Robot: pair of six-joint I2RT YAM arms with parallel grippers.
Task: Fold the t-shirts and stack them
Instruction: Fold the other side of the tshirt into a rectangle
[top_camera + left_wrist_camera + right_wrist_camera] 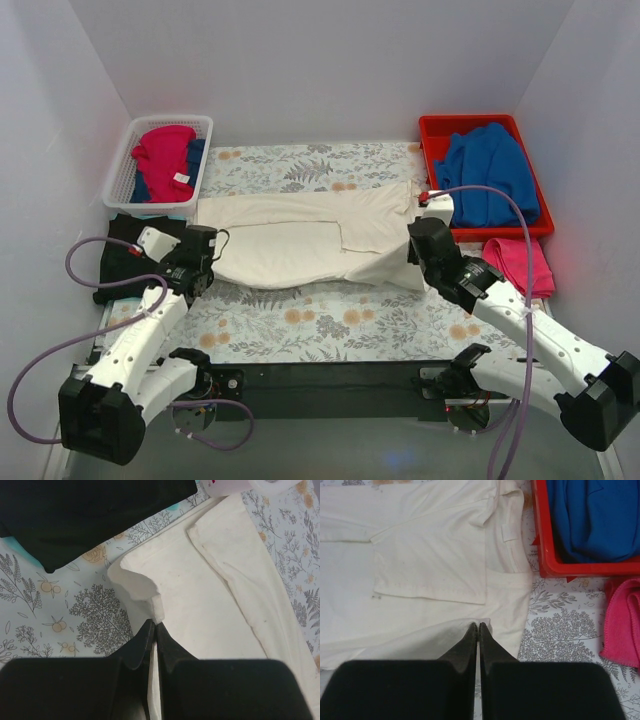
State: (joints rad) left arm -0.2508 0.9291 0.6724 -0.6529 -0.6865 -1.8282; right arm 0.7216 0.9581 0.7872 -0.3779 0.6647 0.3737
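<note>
A large cream-white t-shirt (310, 235) lies spread across the floral tablecloth, one sleeve folded over its body. My left gripper (205, 262) is shut on the shirt's near left edge; the wrist view shows cloth (200, 605) pinched between the jaws of the gripper (154, 626). My right gripper (415, 250) is shut on the shirt's near right edge, with the cream cloth (445, 570) lifted at the gripper's (478, 625) tips. A black t-shirt (125, 255) lies folded at the table's left edge, beside my left gripper; it also shows in the left wrist view (90, 515).
A white basket (120, 180) at the back left holds red and blue cloth. A red bin (435, 135) at the back right holds a blue garment (490, 170). A pink cloth (520, 262) lies in front of the bin, by my right arm.
</note>
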